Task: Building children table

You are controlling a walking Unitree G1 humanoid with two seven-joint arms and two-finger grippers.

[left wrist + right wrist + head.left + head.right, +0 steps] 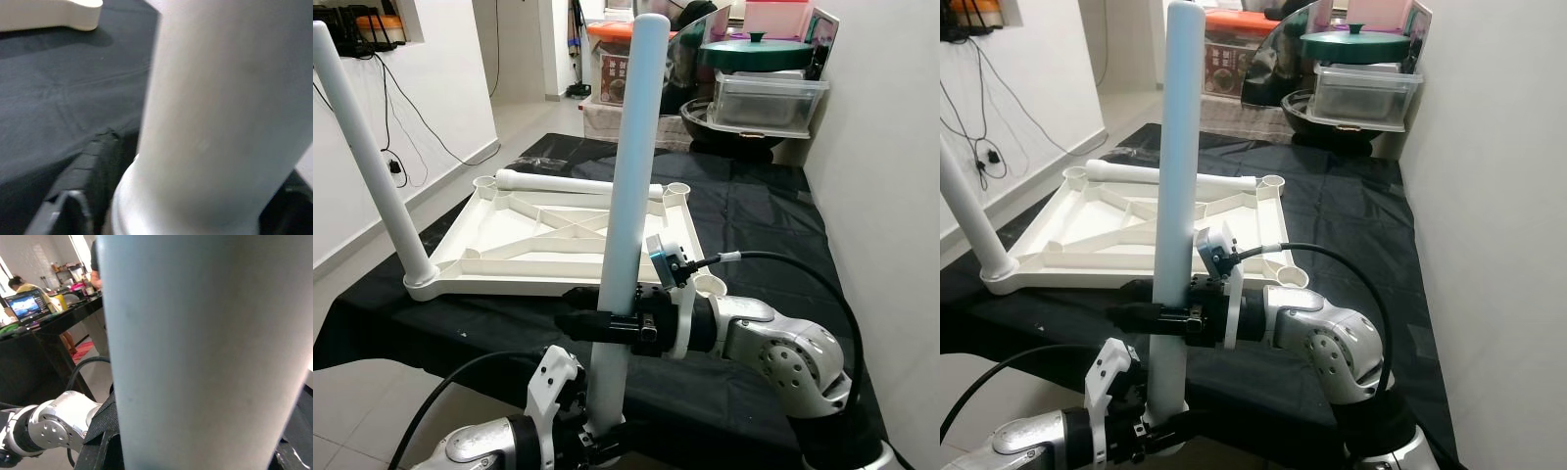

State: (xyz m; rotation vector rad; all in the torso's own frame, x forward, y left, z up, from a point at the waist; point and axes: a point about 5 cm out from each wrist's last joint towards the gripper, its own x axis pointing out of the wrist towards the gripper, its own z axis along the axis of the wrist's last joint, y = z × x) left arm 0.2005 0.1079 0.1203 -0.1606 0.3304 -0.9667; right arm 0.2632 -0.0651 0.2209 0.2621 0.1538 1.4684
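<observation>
A white tabletop [558, 245] lies upside down on a black-covered table [764, 225]. One white leg [367, 157] stands upright in its near-left corner socket. Another leg [578, 183] lies along the tabletop's far edge. In front of the tabletop, a third pale leg [631, 176] is held upright by both arms. My right gripper [579, 323] is shut on it at mid-height, coming in from the right. My left gripper [592, 443] is shut on its lower end [205, 147]. An empty socket [710, 286] at the near-right corner sits just behind the right wrist.
A green-lidded pot [759, 51], a clear plastic box [769, 98] and other containers crowd the table's far end. A white wall [891, 196] runs close on the right. Floor and dangling cables [396, 162] are to the left. A person sits at a laptop [22, 306] across the room.
</observation>
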